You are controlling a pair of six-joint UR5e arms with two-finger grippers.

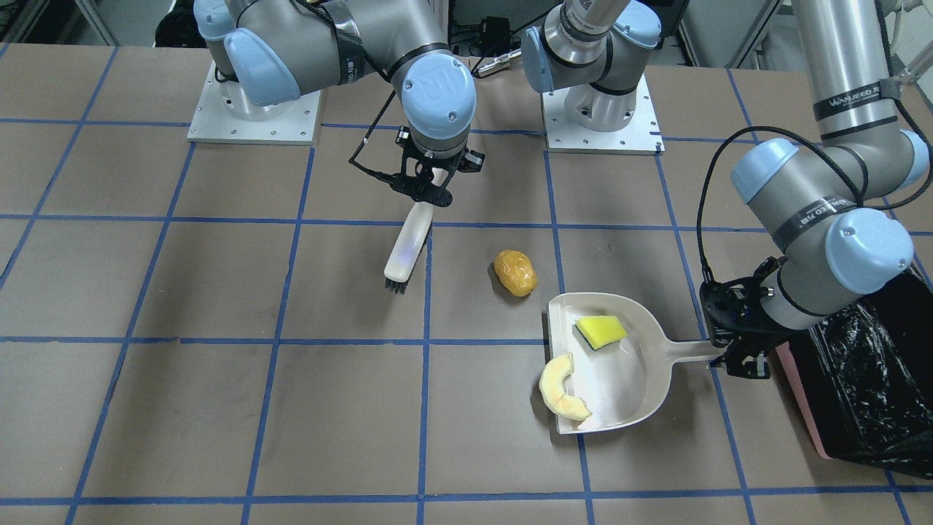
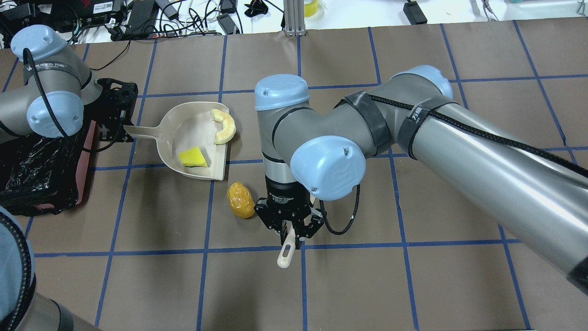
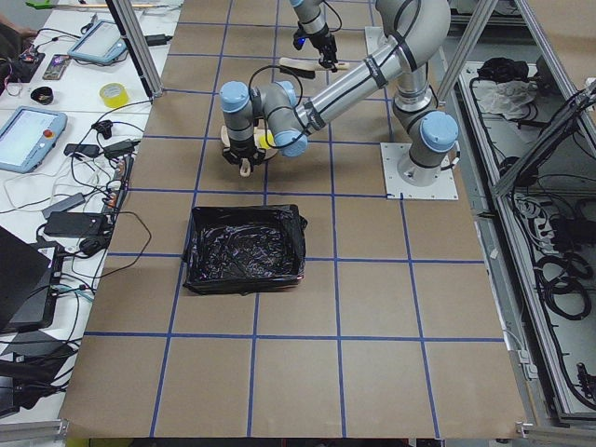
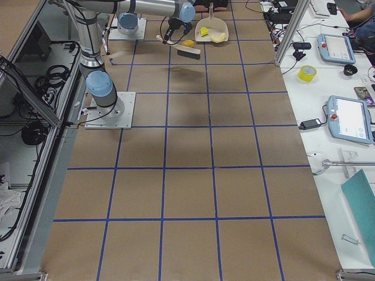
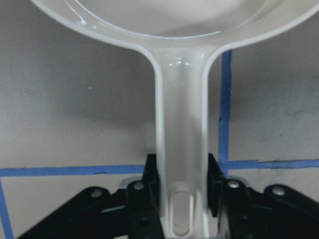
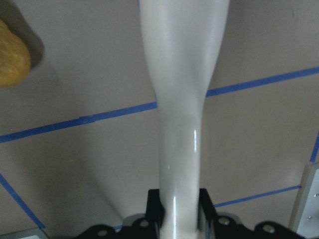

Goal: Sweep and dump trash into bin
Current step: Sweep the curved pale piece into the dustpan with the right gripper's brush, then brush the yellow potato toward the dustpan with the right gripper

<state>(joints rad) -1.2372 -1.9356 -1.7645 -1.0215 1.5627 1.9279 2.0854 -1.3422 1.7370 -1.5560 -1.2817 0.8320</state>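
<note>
Glossy cream dustpan (image 1: 628, 380) holds yellow wedge (image 1: 601, 330).

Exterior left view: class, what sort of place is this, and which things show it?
Probably a robotics lab: robot arms bolted to a table marked in a blue grid, and a side bench holding touch-screen pendants and cables.

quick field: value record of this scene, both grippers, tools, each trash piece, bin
left gripper: shut on dustpan handle, next to bin
right gripper: shut on brush handle, bristle end low
dustpan: held just above table, mouth toward brush
yellow wedge: inside dustpan
cream crescent: on dustpan's lip, partly overhanging
orange-brown lump: on table, outside dustpan, between it and brush
bin: pink, black bag liner, no trash visible inside
</note>
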